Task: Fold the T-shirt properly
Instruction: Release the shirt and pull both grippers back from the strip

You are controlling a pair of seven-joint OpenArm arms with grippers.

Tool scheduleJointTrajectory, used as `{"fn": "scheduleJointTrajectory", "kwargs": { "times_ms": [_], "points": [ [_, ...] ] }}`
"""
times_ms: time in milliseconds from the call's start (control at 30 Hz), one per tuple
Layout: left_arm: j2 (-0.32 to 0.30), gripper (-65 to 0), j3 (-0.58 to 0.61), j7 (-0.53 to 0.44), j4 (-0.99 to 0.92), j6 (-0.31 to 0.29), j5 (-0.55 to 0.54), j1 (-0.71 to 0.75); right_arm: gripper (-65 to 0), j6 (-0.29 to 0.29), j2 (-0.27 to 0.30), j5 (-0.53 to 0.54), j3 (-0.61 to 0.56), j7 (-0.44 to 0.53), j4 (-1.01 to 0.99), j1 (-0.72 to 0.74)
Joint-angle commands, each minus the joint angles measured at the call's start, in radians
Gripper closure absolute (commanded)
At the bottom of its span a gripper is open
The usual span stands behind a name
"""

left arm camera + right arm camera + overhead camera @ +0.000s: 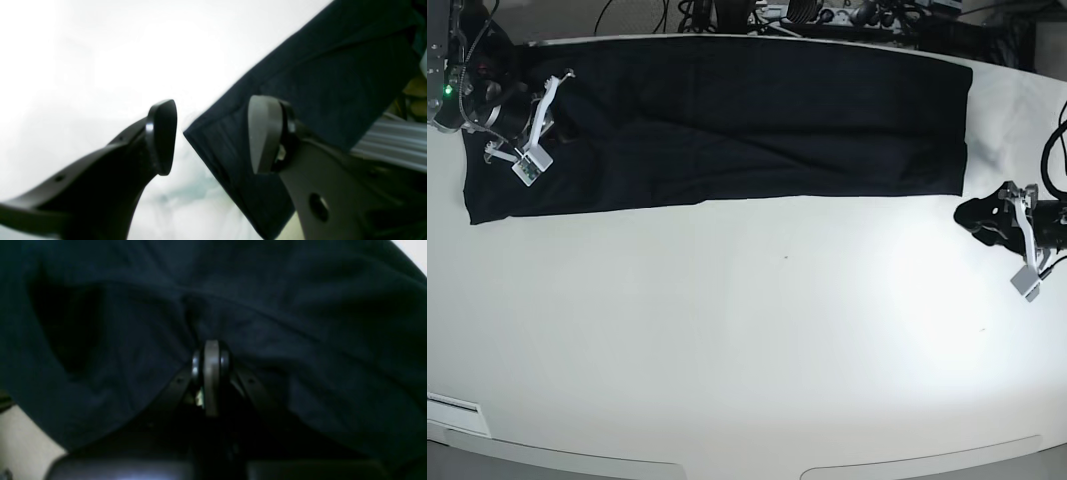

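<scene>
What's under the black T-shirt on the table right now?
The T-shirt lies flat on the white table. The right hand is shut on its fabric. Whatever else may lie beneath it is covered by the cloth.

The T-shirt [727,120] is plain black with no print, reading navy-tinged in both wrist views. Under it the table [747,330] is plain white, glaring pale by the left gripper [213,136]. That gripper's fingers are black, one pad [263,133] grey. The right gripper [211,373] shows black with a grey strip, dark cloth all around it.
</scene>
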Motion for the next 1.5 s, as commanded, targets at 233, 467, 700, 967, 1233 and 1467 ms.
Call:
{"fn": "scheduleJointTrajectory", "kwargs": {
  "times_ms": [233, 467, 700, 967, 1233, 1467],
  "points": [
    [-0.030, -36.0, -0.014, -0.015, 0.010, 0.001, 0.012, -0.022, 0.0, -0.140, 0.010, -0.087, 0.006, 0.089, -0.069, 0.120],
    [-0.030, -36.0, -0.014, -0.015, 0.010, 0.001, 0.010, -0.022, 0.0, -0.561, -0.117, -0.383, 0.007, 0.091, -0.079, 0.140],
    [-0.030, -36.0, -0.014, -0.014, 0.010, 0.027, 0.042, -0.012, 0.0, -0.720, -0.186, -0.544, 0.009, 0.055, -0.079, 0.141],
    [-0.017, -36.0, -0.014, -0.014, 0.010, 0.045, 0.049, 0.003, 0.0, -0.827, -0.198, -0.612, 0.011, 0.050, -0.080, 0.140],
    [0.009, -36.0, -0.014, -0.011, 0.010, 0.045, 0.045, 0.003, 0.0, -0.914, -0.205, -0.772, 0.029, -0.006, -0.067, 0.180],
    [0.056, -36.0, -0.014, 0.013, 0.010, 0.046, 0.040, 0.003, -4.8, -0.864, -0.204, -0.768, 0.109, -0.042, 0.156, 0.217]
  ]
}}
